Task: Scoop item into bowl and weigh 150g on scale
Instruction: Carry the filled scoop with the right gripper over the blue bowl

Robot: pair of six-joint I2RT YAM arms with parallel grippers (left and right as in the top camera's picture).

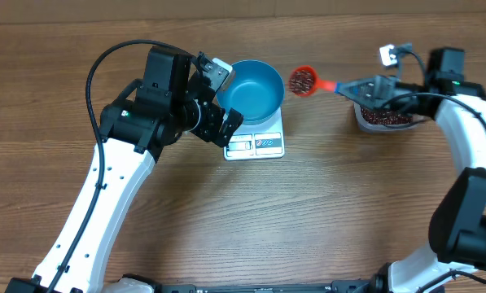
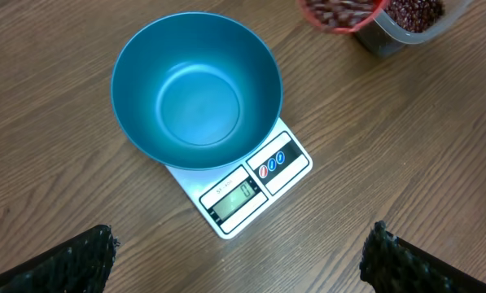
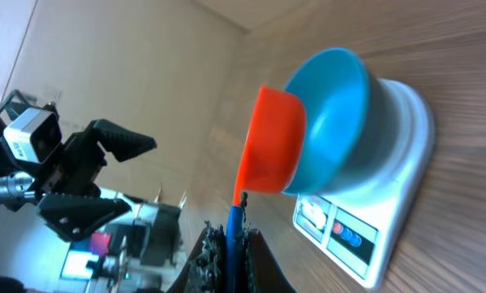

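Bowl (image 1: 255, 85) hides scale (image 1: 255, 146) top; disp. (image 2: 231, 197) blurry.

Glossy bowl (image 2: 196, 89), wood-grain table (image 2: 72, 203)

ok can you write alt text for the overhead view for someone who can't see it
From above, the right gripper holds a red scoop of dark beans beside an empty blue bowl on a white scale. The left gripper hovers open at the bowl's other side; a clear tub stands under the right gripper.
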